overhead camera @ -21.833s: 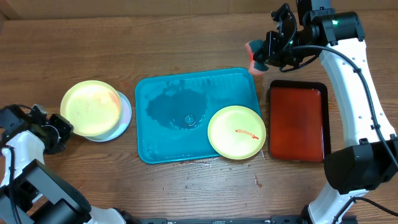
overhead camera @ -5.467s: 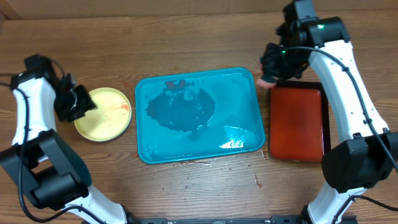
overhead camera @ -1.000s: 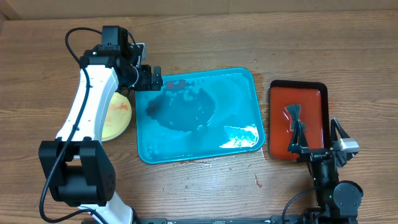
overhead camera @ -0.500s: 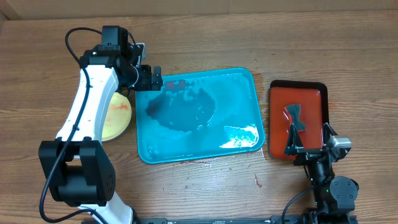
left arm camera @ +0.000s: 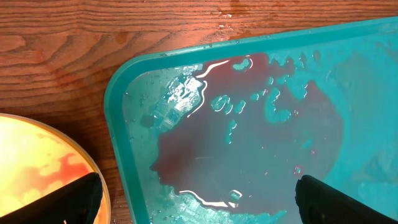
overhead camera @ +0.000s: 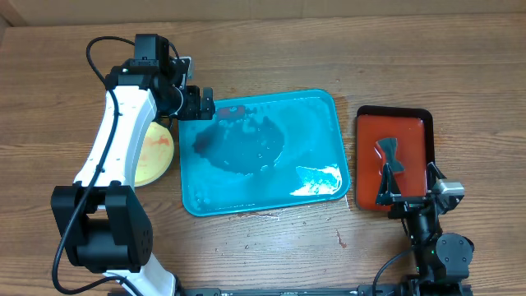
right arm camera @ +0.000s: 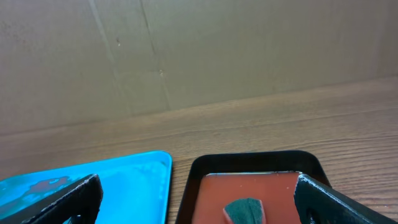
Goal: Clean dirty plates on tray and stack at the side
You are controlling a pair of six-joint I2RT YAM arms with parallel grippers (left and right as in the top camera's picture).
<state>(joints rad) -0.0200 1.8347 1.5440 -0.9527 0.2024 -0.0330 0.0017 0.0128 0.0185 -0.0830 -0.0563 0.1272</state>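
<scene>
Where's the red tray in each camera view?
Overhead: the red tray sits at right, beside the teal tray.
Left wrist: not in it.
Right wrist: bottom centre, right of the teal tray's corner.
Shared landmark: the teal tray, seen in all three views.

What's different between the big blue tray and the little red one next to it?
The teal tray is larger and one colour; the red tray is smaller with a black rim. The teal tray holds a murky reddish puddle; the red tray holds a small dark object. Both are rounded rectangles with raised rims, flat on the table.
</scene>
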